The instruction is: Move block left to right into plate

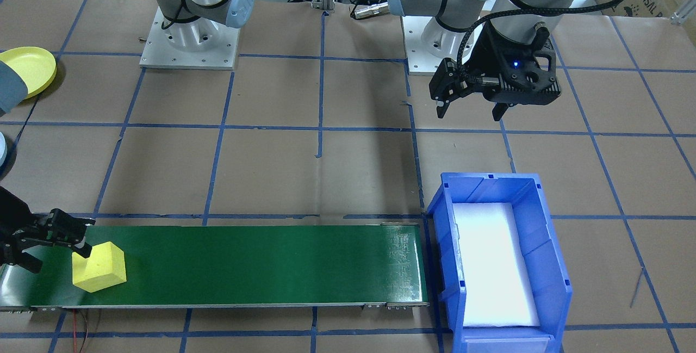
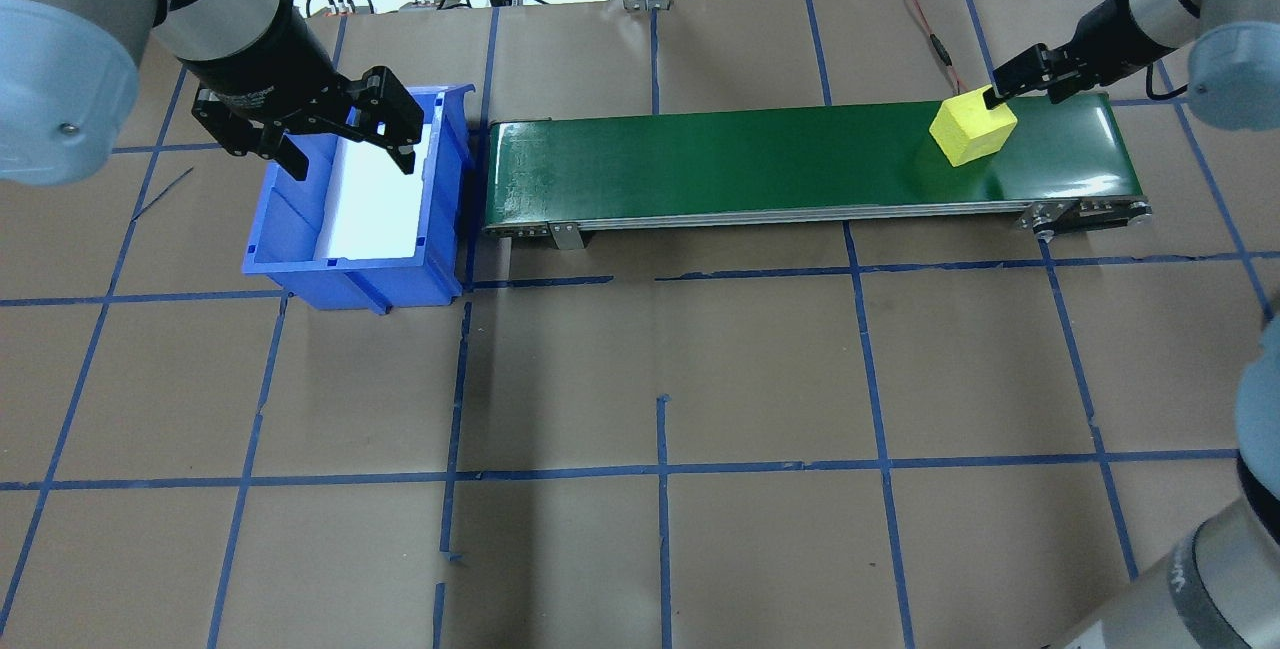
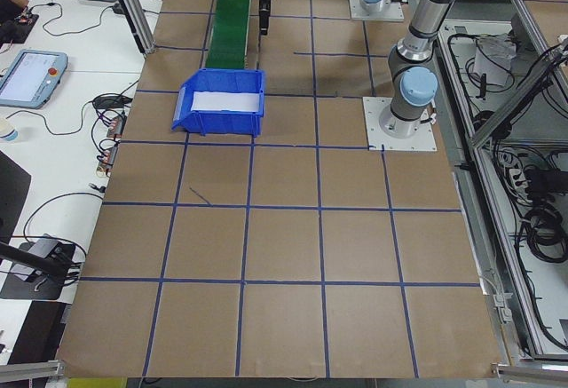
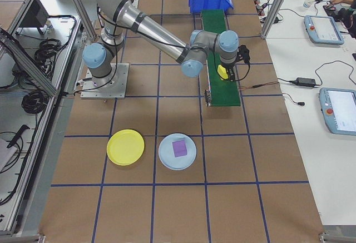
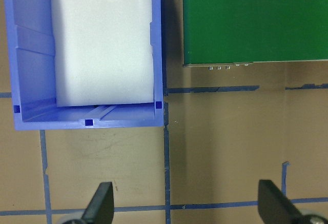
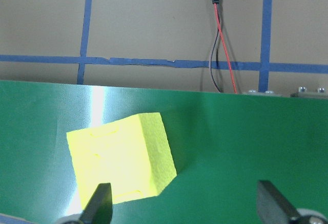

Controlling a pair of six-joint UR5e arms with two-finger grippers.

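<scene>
Right wrist-mounted view: the right gripper (image 6: 182,203), jaws spread, has one finger overlapping the yellow foam cube (image 6: 122,158), which sits unclasped on the green conveyor belt (image 6: 246,142). Pickup looks under way; I'd say it must shift toward nine o'clock, straddle the cube and close before going to the yellow plate (image 4: 125,147). Left gripper (image 2: 322,134) hangs released over the table beside the blue bin (image 2: 345,274).

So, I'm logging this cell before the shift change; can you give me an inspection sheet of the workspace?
Surface: brown paper table gridded with blue tape.
Job's things: yellow block on the green conveyor, robot's right end; yellow plate bare.
Clutter: blue bin holding white foam; light-blue plate with a purple block.
Grippers: left gripper open above the table beside the bin; right gripper open, one finger over the yellow block.
Cables: red and black wires beside the conveyor.
Surroundings: tablets and cables on side benches.
</scene>
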